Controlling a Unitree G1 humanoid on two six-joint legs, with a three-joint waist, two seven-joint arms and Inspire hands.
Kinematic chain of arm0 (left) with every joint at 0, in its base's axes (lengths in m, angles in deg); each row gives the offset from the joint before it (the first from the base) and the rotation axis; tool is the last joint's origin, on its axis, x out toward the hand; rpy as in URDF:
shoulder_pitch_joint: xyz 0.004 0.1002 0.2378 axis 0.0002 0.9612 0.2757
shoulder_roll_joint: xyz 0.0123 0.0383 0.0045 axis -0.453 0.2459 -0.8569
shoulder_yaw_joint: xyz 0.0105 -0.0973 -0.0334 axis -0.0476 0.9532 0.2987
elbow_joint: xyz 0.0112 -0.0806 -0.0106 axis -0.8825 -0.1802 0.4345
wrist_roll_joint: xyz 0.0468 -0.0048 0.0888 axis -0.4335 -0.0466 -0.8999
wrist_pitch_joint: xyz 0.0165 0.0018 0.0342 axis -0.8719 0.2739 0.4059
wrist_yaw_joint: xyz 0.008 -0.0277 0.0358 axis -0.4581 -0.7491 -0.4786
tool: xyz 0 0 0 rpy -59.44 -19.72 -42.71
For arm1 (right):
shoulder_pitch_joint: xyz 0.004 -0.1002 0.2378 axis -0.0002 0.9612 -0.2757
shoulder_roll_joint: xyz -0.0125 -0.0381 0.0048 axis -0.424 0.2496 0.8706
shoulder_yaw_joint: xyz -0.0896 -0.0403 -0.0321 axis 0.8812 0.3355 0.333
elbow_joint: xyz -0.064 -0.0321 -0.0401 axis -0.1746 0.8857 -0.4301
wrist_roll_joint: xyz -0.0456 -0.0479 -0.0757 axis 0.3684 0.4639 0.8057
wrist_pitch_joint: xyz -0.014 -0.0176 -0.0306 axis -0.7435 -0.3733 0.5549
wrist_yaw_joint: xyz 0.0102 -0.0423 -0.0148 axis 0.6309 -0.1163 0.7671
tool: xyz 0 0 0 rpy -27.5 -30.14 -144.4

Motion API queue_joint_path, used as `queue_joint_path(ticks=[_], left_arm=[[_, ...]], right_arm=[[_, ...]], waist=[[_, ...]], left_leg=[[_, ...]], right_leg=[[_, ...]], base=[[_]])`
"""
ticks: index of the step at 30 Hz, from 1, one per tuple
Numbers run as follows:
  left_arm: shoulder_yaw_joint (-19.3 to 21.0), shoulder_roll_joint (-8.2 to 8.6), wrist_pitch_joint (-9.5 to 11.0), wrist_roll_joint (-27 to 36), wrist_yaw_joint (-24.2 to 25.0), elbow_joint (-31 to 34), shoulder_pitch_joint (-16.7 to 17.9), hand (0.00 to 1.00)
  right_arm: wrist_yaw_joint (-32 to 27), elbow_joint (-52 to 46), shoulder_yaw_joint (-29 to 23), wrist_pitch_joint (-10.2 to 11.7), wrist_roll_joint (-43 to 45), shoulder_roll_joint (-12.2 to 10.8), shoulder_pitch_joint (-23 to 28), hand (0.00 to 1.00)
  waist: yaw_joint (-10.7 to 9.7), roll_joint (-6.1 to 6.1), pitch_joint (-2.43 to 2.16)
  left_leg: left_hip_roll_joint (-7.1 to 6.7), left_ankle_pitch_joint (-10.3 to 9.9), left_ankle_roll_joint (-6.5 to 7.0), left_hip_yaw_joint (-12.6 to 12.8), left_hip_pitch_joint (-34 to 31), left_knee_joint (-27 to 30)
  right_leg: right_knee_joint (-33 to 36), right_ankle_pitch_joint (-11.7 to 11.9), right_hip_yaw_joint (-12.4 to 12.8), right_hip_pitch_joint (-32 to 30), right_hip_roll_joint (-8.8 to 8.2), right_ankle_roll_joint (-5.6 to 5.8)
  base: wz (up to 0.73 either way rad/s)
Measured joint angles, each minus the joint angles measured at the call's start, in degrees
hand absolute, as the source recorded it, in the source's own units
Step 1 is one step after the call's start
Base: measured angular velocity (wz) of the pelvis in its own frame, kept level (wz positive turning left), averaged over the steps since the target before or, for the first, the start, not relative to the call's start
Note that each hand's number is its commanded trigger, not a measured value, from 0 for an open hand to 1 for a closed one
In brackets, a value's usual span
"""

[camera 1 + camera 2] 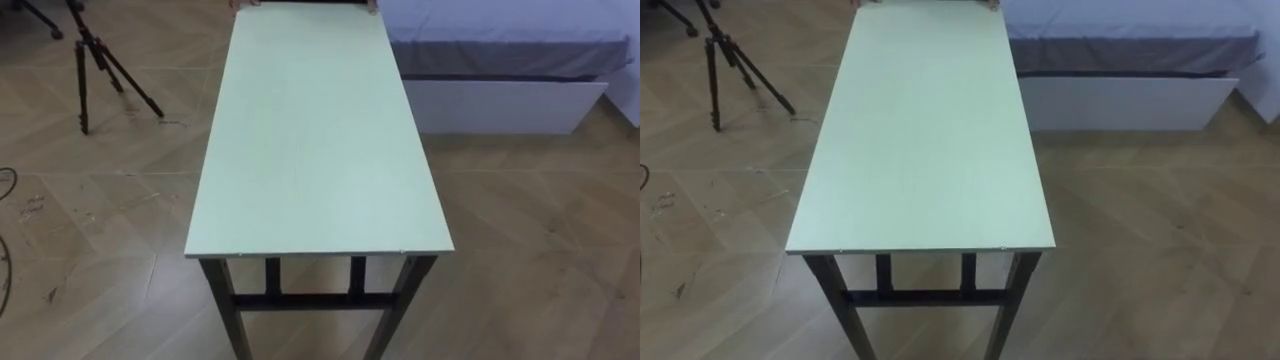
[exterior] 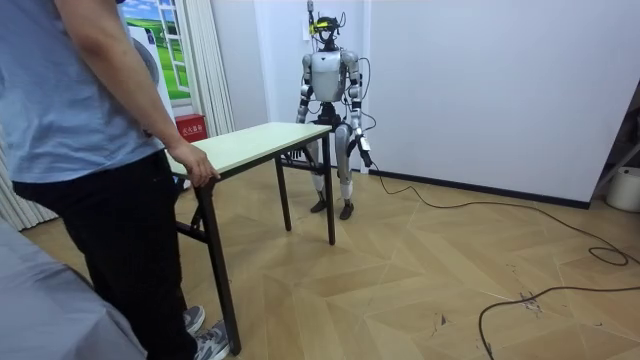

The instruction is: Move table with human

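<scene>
A long table with a pale green top (image 1: 310, 150) and dark metal legs (image 1: 222, 305) stands lengthwise in front of me; its near short edge is right below me. At the far short edge a person's fingertips (image 1: 372, 7) rest on the top. In the room view the person (image 2: 90, 150) stands at that end with a hand (image 2: 200, 170) gripping the table (image 2: 260, 142) edge. I stand upright at the opposite end, just behind it. My left hand (image 2: 366, 152) hangs by my thigh, away from the table. My right hand (image 2: 298, 119) hangs low beside the near corner.
A dark tripod (image 1: 100, 60) stands on the wooden floor left of the table. A bed (image 1: 500, 40) with a white base (image 1: 500, 105) lies to the right, close to the far end. Cables (image 2: 520, 300) trail across the floor; a white bucket (image 2: 625, 188) stands by the wall.
</scene>
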Motion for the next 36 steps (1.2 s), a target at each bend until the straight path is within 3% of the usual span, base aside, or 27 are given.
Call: queue_joint_path(ticks=[5,11,17,21,23,25,29,36], left_arm=[[0.1,-0.16,0.0,7.0,3.6,-0.6,0.1,0.00],[-0.9,-0.89,-0.4,19.8,10.2,-0.6,0.0,0.00],[-1.4,-1.31,-1.3,29.5,16.4,3.1,-1.8,0.00],[-4.0,-1.64,-1.9,39.5,21.7,4.7,-2.8,0.00],[-5.0,-2.03,-3.1,43.7,23.1,6.7,-2.5,0.00],[-6.2,-2.14,-4.1,50.0,24.9,11.2,-1.8,0.00],[-8.6,-2.23,-5.3,57.9,27.8,17.3,-0.4,0.00],[-12.0,-2.61,-7.3,69.5,29.1,31.0,2.6,0.00]], right_arm=[[0.6,0.1,0.0,-0.7,-1.5,0.0,0.2,0.00],[3.6,-1.0,0.0,-1.1,-2.4,0.2,-0.1,0.00],[7.3,-8.5,-0.2,-1.6,-2.8,0.8,0.0,0.00],[10.7,-15.0,-0.2,-2.2,-6.0,1.0,0.2,0.00],[11.3,-18.0,-0.2,-2.9,-7.5,1.0,0.4,0.00],[12.6,-23.1,-0.2,-4.0,-10.6,1.1,0.8,0.00],[15.0,-28.3,0.7,-4.8,-18.0,0.6,2.0,0.00],[16.9,-39.4,5.3,-7.2,-27.4,0.8,6.2,0.00]], waist=[[0.6,-0.07,0.07],[1.2,0.45,-0.09],[1.2,0.80,0.01],[0.8,1.48,0.01],[0.8,1.69,-0.04],[1.0,2.10,0.23],[0.9,2.49,0.16],[0.8,1.60,0.07]], left_leg=[[0.02,0.0,0.00,0.0,-0.2,-0.1],[0.06,0.0,0.00,0.1,-0.7,0.2],[0.04,0.0,0.00,0.4,-1.0,0.9],[0.08,0.0,0.00,0.4,-1.3,1.4],[0.12,-0.1,0.04,0.4,-2.2,1.9],[0.14,-0.1,0.07,0.5,-3.3,2.4],[0.06,0.0,0.11,0.5,-3.5,2.4],[0.26,0.0,0.10,1.7,-3.4,2.8]], right_leg=[[0.0,0.0,-0.1,-0.1,0.00,0.01],[0.0,0.0,-0.1,-0.5,-0.03,0.01],[0.1,0.0,0.0,-0.4,-0.19,0.01],[0.1,0.0,-0.2,-0.4,-0.16,0.01],[0.2,0.0,-0.2,-1.0,-0.18,0.01],[1.1,0.0,-0.1,-2.5,-0.35,0.01],[1.1,0.0,-0.4,-2.5,-0.44,0.01],[1.1,0.0,-0.3,-2.3,-0.49,0.01]], base=[[0.00],[0.01],[0.04],[0.00],[0.00],[-0.02],[0.03],[0.02]])
